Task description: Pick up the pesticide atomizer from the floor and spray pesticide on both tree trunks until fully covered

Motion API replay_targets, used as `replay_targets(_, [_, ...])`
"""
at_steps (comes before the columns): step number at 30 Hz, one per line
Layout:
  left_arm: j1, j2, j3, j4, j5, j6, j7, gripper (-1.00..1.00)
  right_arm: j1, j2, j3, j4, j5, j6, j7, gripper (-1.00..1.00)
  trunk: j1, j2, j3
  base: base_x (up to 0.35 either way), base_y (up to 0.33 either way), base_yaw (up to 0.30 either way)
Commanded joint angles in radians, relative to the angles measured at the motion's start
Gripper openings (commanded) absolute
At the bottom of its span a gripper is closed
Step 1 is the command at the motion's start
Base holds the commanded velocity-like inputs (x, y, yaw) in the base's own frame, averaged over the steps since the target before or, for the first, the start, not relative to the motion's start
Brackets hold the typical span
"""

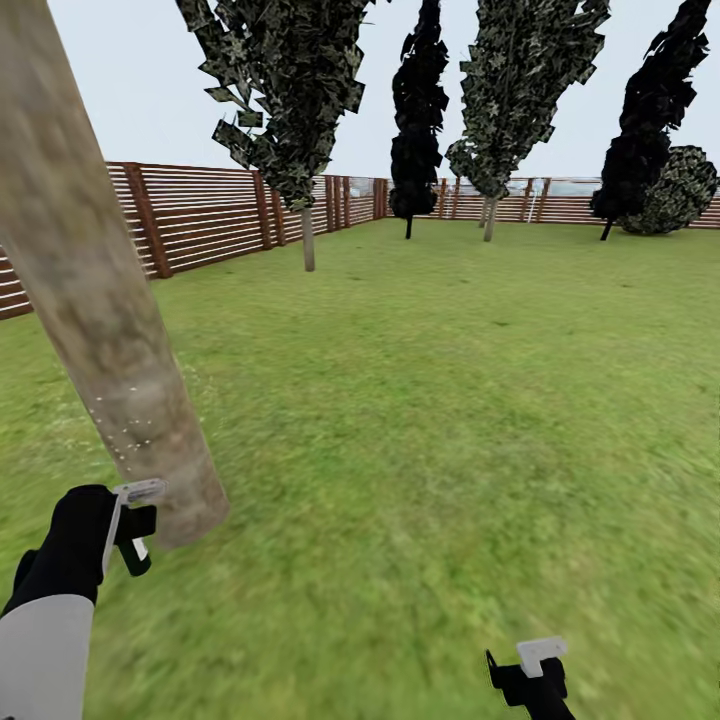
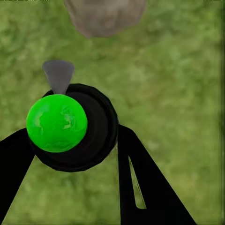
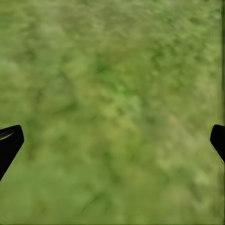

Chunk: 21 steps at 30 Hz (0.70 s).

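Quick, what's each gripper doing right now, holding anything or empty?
Left gripper: closed on the pesticide atomizer, its nozzle toward the tree trunk.
Right gripper: open, empty, above the grass.

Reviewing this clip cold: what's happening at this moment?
The robot stands on the garden lawn beside a tree trunk. Its left gripper is shut on the pesticide atomizer, a black body with a green top, its grey nozzle aimed toward the base of the trunk. White specks dot the lower trunk. The right gripper hangs open over bare grass, holding nothing.
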Motion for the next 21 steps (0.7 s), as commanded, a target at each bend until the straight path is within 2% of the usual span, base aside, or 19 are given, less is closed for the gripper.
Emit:
replay_targets(1, [-0.001,0.0,0.002,-0.001,-0.011,0.004,-0.01,-1.0,0.0,0.0,0.009,0.0,-0.006,-0.002,-0.003,1.0,0.0,0.0,-0.001,0.097,-0.263,0.0])
replay_targets(3, [-0.001,0.001,0.002,-0.002,-0.012,0.004,-0.01,-1.0,0.0,0.0,0.009,0.0,-0.006,-0.002,-0.003,1.0,0.0,0.0,-0.001,0.097,-0.263,0.034])
replay_targets(7, [-0.005,0.011,0.005,-0.014,-0.013,0.009,-0.01,-1.0,0.0,0.0,0.009,0.0,-0.006,-0.001,-0.003,1.0,0.0,0.0,-0.001,0.087,-0.268,0.242])
replay_targets(9, [-0.09,0.035,0.001,-0.006,-0.01,0.014,-0.01,-1.0,0.0,0.0,0.009,0.0,-0.006,-0.002,-0.003,1.0,0.0,0.0,-0.001,0.083,-0.27,0.276])
replay_targets(10, [-0.111,0.045,0.0,-0.001,-0.009,0.016,-0.01,-1.0,0.0,0.0,0.009,0.0,-0.006,-0.001,-0.003,1.0,0.0,0.0,-0.001,0.083,-0.27,0.277])
replay_targets(15, [-0.112,0.046,0.0,0.001,-0.008,0.016,-0.01,-1.0,0.0,0.0,0.009,0.0,-0.006,-0.002,-0.003,1.0,0.0,0.0,-0.001,0.083,-0.27,0.268])
replay_targets(21, [-0.11,0.042,-0.001,0.002,-0.007,0.016,-0.01,-1.0,0.0,-0.003,0.009,0.001,-0.006,-0.002,-0.005,1.0,0.0,0.0,-0.001,0.027,-0.274,0.034])
